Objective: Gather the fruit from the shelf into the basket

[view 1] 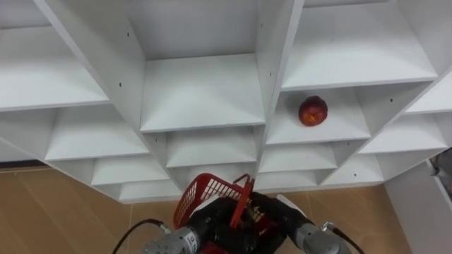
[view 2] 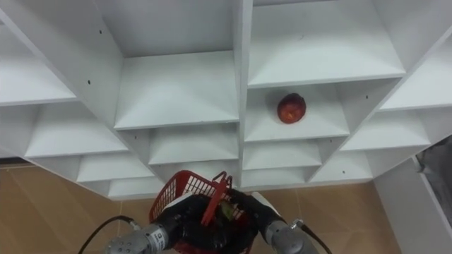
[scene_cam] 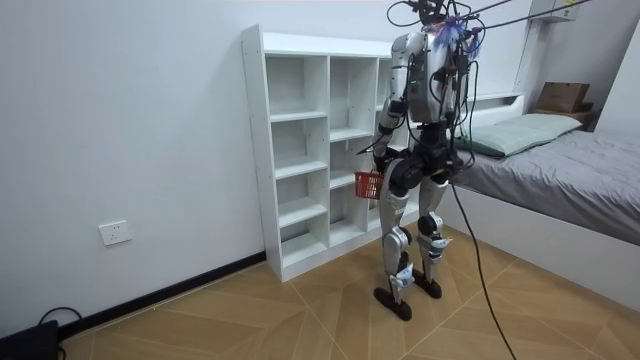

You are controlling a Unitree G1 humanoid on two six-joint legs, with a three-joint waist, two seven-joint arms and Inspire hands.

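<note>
The robot is standing upright, holding both elbows bent, forearms angling inward before its waist; left hand [view 1: 214,220] and right hand [view 1: 277,214] are sitting close together.

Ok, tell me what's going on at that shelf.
The robot stands facing the white shelf unit, carrying a red basket at its waist, with the left robot hand and the right robot hand at the basket. A red apple sits alone in a compartment up and to the right of the basket, not yet collected.
</note>
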